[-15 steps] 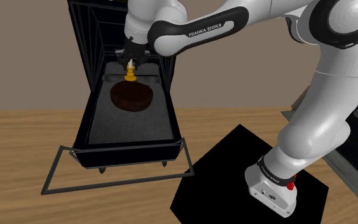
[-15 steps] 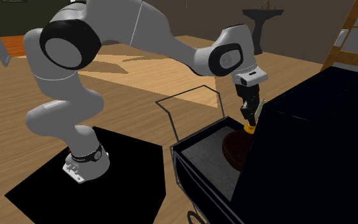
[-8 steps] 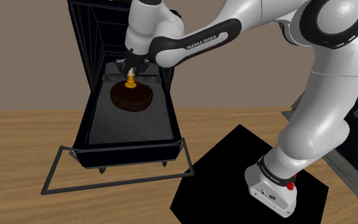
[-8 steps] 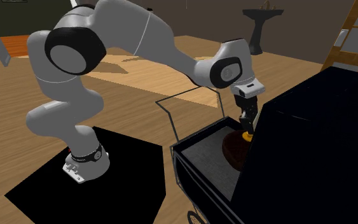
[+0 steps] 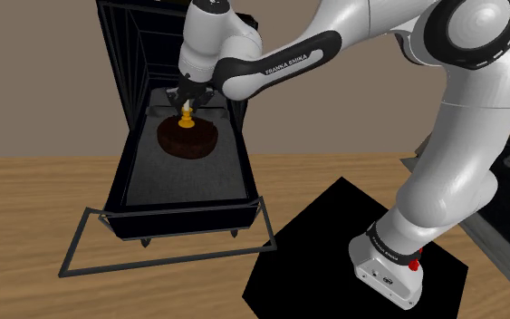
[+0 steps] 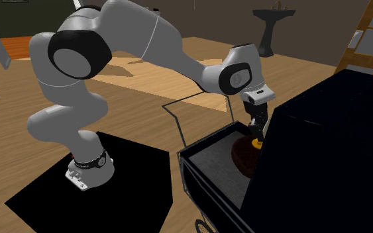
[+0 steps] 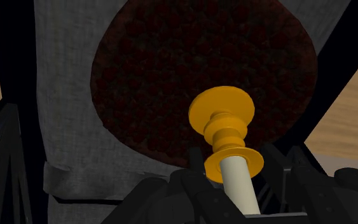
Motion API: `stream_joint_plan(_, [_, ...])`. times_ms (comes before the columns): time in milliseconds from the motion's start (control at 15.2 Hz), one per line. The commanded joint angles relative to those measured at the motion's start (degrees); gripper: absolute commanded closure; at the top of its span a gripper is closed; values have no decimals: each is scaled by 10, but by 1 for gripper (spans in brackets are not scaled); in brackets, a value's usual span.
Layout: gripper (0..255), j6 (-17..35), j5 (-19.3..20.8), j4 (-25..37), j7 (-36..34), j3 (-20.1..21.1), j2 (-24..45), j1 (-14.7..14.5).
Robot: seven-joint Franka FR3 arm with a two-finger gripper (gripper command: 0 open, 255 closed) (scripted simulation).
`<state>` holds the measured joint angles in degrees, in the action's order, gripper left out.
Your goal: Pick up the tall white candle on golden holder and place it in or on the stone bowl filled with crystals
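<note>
Golden-footed white candle (image 7: 240,186) hung pinched in the black gripper (image 5: 187,97), its base poised over the dark reddish bowl (image 7: 171,76).

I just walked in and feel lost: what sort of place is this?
Probably a room in a house: a wooden floor, a dark pedestal stand far back, and a ladder-like wooden frame.
</note>
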<state>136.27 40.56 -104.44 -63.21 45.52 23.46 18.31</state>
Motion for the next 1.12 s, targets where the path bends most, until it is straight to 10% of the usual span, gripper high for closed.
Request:
stream_joint_plan(0, [255,0,0,0,0,0,0,0])
stream_joint_plan(66, [0,0,0,0,0,0,0,0])
stream_joint_plan(1056, [0,-27,-65,-15,36,40,-65,35])
